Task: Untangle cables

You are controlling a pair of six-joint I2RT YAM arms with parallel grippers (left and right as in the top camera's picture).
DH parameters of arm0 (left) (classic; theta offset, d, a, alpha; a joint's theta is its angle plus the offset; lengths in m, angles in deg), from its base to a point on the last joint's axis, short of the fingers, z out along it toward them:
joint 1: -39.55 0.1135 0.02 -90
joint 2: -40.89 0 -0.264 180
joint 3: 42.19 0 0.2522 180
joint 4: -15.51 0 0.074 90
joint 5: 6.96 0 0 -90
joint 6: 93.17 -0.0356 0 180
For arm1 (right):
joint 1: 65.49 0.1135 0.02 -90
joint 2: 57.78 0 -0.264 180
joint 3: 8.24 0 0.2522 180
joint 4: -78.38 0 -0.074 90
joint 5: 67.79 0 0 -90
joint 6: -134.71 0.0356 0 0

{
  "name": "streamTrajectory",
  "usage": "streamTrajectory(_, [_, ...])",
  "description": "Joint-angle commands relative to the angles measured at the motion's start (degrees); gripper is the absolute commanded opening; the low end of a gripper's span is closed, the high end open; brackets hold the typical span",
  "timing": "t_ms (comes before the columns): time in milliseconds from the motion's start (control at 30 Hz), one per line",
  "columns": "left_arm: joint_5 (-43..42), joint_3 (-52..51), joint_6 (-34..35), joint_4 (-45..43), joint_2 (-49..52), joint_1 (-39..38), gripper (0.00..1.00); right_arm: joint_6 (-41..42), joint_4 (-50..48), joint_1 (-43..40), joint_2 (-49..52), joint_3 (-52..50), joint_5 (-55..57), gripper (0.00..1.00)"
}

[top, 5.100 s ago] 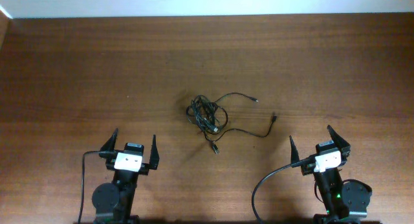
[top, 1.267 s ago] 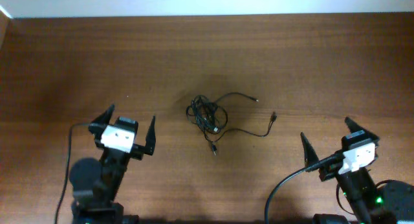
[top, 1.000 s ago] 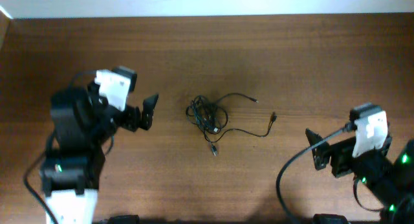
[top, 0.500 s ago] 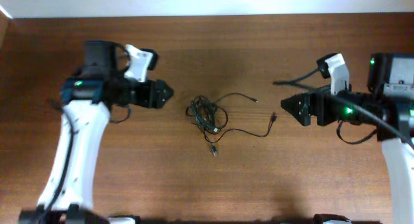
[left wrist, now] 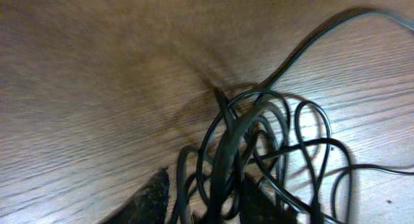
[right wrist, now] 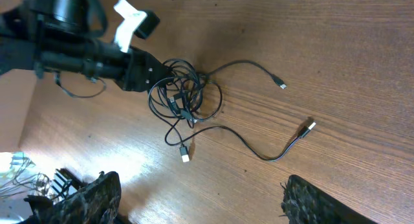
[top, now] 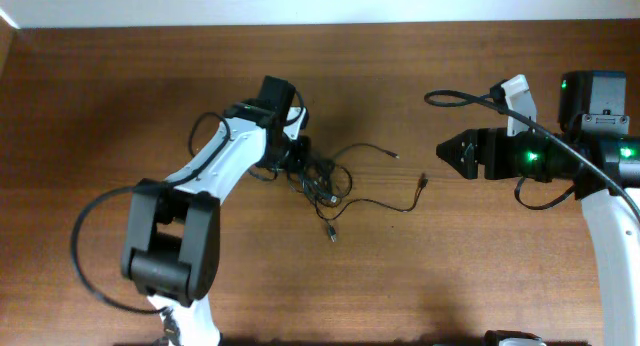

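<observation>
So, overhead: the left gripper (top: 301, 158) sits at the tangled cables (top: 322, 181) mid-table, probably going for a first grab, while the right gripper (top: 446, 152) hovers well apart. Left wrist: fingers (left wrist: 152, 197) are parted around some strands, not clamped, with the tips cut off. Right wrist: spread wide and empty; I'd pin a loose end next.

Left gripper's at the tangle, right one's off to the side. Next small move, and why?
Probably close the left gripper on the strands between its fingers: the left wrist view shows loops of the cables lying in its open gap. The right gripper is open and apart from the loose plug end, so anchor the tangle first.
</observation>
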State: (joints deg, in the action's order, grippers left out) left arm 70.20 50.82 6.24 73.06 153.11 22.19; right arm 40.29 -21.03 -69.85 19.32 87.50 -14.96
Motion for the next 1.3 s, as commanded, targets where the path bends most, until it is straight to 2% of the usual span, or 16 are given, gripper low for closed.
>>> streamTrajectory(0, [0.7,0.3,0.4,0.2,3.2,-0.4,0.05,2.3,-0.2,-0.2,0.2,1.0,2.2,0.81])
streamTrajectory(33, [0.6,0.3,0.5,0.2,3.0,-0.4,0.0,3.8,-0.2,-0.2,0.2,1.0,3.8,0.81])
streamTrajectory(133, [-2.4,3.3,0.4,1.6,-1.0,0.2,0.0,6.5,-0.8,-0.2,0.2,1.0,4.0,0.81])
streamTrajectory(267, [-20.9,14.2,0.7,5.0,-9.2,1.9,0.0,10.9,-5.3,1.0,0.2,1.0,-1.4,0.8])
streamTrajectory(400, [-29.1,16.9,6.2,5.3,-12.9,1.9,0.0,16.8,-11.5,6.1,0.2,1.0,-0.8,0.8])
streamTrajectory(467, [-32.9,16.9,6.5,5.3,-13.5,1.9,0.0,20.8,-15.2,9.3,0.3,1.0,1.3,0.8])
streamTrajectory(533, [-33.5,16.9,6.4,5.6,-13.5,1.9,0.0,26.3,-20.4,14.8,1.3,1.0,4.8,0.79])
streamTrajectory(633, [-30.3,16.9,6.3,6.2,-13.5,1.9,0.0,31.3,-21.9,21.0,4.1,1.0,12.8,0.75])
streamTrajectory(700, [-27.7,16.9,4.4,7.2,-13.5,1.9,0.0,32.5,-21.8,24.7,7.3,1.0,16.9,0.68])
streamTrajectory(767, [-25.2,16.9,4.4,8.9,-13.5,2.5,0.0,33.8,-21.6,26.4,10.2,1.0,19.5,0.57])
streamTrajectory(867, [-24.7,16.9,3.7,10.0,-13.5,3.1,0.0,35.5,-21.4,26.8,13.7,1.0,22.6,0.31])
streamTrajectory(967, [-23.5,16.9,0.8,12.4,-13.5,4.5,0.0,36.5,-21.2,26.8,14.8,1.0,29.6,0.12])
streamTrajectory(1067, [-19.7,16.9,0.7,15.6,-13.5,7.9,0.0,36.5,-20.7,26.8,14.1,1.1,35.8,0.04])
streamTrajectory(1167, [-19.7,16.9,-2.1,16.8,-13.7,11.5,0.0,37.8,-17.9,25.4,13.7,2.4,37.7,0.04])
streamTrajectory(1267, [-19.6,16.9,-6.6,16.9,-14.9,14.6,0.02,37.9,-10.6,20.7,13.1,7.0,37.7,0.04])
